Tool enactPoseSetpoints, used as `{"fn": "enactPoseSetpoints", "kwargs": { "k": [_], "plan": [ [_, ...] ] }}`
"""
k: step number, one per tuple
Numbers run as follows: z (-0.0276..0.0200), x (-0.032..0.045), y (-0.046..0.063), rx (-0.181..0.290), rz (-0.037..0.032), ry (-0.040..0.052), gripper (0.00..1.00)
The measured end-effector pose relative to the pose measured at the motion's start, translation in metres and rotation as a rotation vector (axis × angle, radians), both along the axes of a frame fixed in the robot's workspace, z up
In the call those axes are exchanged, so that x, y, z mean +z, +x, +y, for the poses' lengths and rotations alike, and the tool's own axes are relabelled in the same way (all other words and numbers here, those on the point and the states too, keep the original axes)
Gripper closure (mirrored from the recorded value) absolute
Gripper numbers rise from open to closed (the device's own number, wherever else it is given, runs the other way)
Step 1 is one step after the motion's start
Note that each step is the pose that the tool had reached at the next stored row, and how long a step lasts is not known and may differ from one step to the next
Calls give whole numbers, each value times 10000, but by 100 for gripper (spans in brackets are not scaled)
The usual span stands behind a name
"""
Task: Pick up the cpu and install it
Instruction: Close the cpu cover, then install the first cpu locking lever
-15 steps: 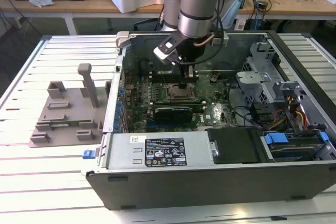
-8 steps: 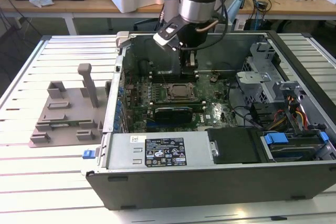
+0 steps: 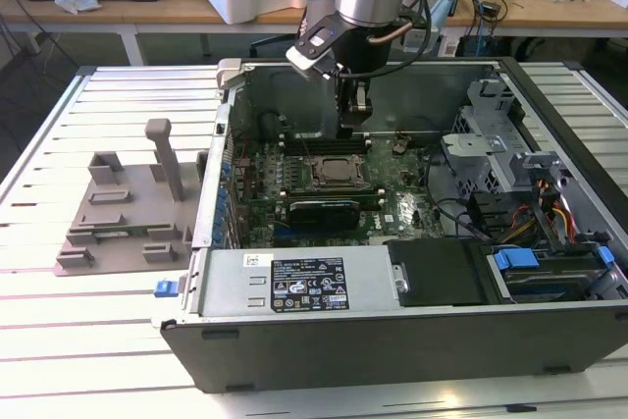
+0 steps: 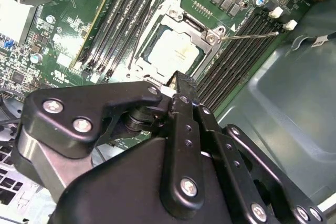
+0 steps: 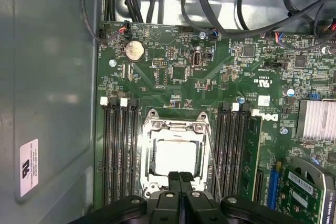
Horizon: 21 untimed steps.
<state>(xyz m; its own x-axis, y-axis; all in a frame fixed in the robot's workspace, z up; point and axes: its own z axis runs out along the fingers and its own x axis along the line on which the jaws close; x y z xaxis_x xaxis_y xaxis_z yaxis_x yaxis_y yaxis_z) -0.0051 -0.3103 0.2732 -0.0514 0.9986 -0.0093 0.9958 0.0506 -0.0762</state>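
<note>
So the open computer case (image 3: 392,326) has the motherboard (image 5: 173,85) lying in it, and the cpu (image 5: 173,157) is already sitting in the socket frame (image 5: 176,127), between the memory slots (image 5: 118,145). The gripper (image 5: 179,178) hangs right above the socket's edge with its jaws pressed together, holding nothing. There's a white label (image 5: 29,167) on the case wall beside the board; its print is too small to read.
</note>
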Motion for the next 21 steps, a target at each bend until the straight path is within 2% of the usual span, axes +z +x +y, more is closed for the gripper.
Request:
{"fn": "enactPoseSetpoints", "kwargs": {
  "k": [10,12,17,21],
  "plan": [
    [0,3,0,0,0,0,89],
    [0,3,0,471,1,0,89],
    [0,3,0,2154,0,0,89],
    [0,3,0,2919,0,1,89]
  ]
}}
